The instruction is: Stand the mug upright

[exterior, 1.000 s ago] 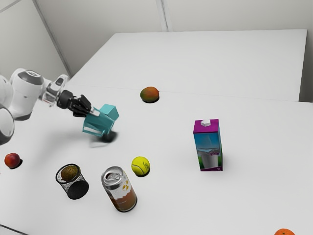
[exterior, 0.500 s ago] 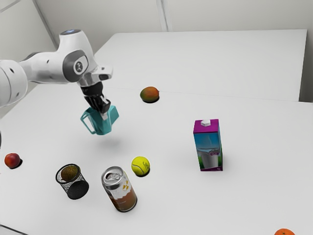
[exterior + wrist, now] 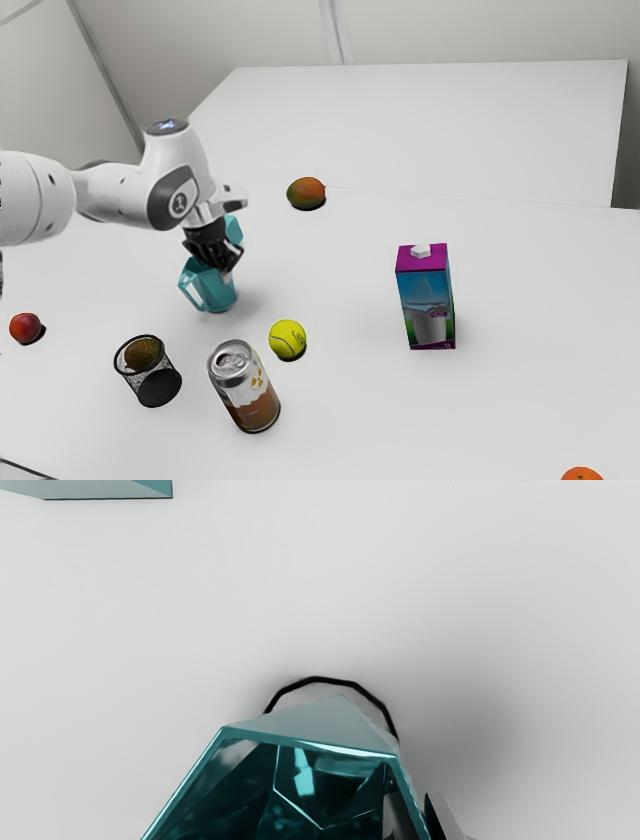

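Clamped on the wall of the teal mug [image 3: 213,291], with one finger of the gripper [image 3: 421,805] inside and the other outside, apparently to leave the base free for landing. Held mouth up and near upright, close to the teal block [image 3: 234,230], with the handle [image 3: 192,291] toward the exterior view's left. Impossible to tell whether touching the table [image 3: 330,260]. Best to level, lower gently, then release, to avoid tipping.

A broad lane crossed the desk [image 3: 520,270] between the mango [image 3: 306,193] and the carton [image 3: 426,300]. Nearer, the tennis ball [image 3: 287,340], can [image 3: 245,388] and mesh cup [image 3: 160,387] stood in the way; a teal block [image 3: 233,230] obstructed passage beyond the mug [image 3: 216,291].
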### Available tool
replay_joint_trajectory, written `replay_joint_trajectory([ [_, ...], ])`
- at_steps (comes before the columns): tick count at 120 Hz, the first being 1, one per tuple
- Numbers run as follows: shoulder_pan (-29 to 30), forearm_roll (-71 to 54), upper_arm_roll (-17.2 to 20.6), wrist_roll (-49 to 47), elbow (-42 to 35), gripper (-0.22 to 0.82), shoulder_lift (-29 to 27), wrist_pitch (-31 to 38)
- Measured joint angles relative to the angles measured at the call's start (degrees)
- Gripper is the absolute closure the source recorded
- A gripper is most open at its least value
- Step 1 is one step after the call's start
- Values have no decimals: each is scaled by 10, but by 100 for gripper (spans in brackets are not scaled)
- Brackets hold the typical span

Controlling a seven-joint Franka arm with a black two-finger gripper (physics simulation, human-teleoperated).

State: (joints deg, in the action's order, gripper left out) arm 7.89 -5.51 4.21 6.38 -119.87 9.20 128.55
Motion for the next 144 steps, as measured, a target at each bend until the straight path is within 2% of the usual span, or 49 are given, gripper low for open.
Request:
replay_joint_trajectory([
  [11,0,1,0,-18,-2,73,8,11],
  [34,-3,7,1,-43,-3,33,-10,18],
  [49,-3,8,7,-54,6,19,-48,4],
  [57,-4,12,9,-58,44,14,-58,-21],
  [76,-6,19,10,-67,197,6,-35,-120],
  [86,-5,23,10,-69,295,4,-1,-184],
  [98,-4,31,8,-65,353,3,12,-240],
  [118,-7,37,10,-58,376,1,9,-310],
  [144,-6,49,7,-52,377,0,8,-345],
])
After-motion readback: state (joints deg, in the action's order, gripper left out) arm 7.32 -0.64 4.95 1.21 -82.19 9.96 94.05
